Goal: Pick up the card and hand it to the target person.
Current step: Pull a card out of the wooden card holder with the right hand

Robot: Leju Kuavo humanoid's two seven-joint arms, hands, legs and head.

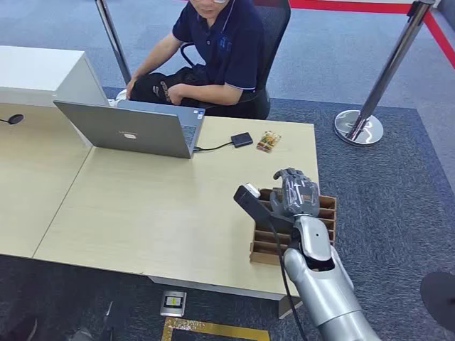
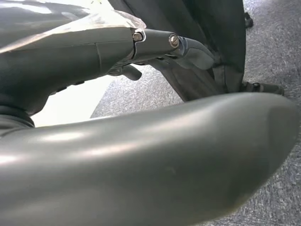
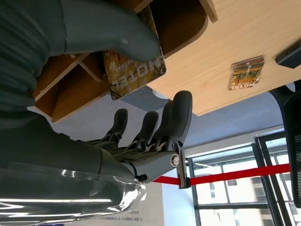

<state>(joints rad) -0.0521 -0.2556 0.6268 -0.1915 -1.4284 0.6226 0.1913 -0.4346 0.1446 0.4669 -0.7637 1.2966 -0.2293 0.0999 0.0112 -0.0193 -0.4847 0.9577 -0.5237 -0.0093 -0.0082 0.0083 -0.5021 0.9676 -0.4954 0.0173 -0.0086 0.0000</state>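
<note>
One grey right hand point(image 1: 293, 193), lower right of the frame, is open around a patterned hotel card point(image 3: 135, 70) in the brown slotted wooden box point(image 1: 327, 229) on the counter point(image 1: 161, 206), not yet gripping it; whether the left hand is open or closed, I cannot tell.

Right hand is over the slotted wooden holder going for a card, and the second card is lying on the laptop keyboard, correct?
Not quite. The second card lies on the table, beside the small black box, as the head view shows. The right hand is over the wooden holder.
</note>
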